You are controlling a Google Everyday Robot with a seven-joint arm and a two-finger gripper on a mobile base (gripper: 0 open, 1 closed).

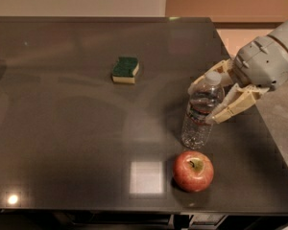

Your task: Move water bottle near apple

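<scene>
The water bottle (200, 114) is clear and ribbed, with a white cap and a dark label band. It stands slightly tilted at the table's right side, just above the apple. The red apple (193, 170), with a yellow-green stem patch, sits near the front edge, a short gap below the bottle's base. My gripper (201, 104) comes in from the right. Its tan fingers (233, 107) are open around the bottle's upper half, one on each side.
A green-and-yellow sponge (125, 69) lies at the table's middle back. The dark table (62, 128) ends close to the right of the bottle, with a grey floor beyond it. A bright light reflection shows left of the apple.
</scene>
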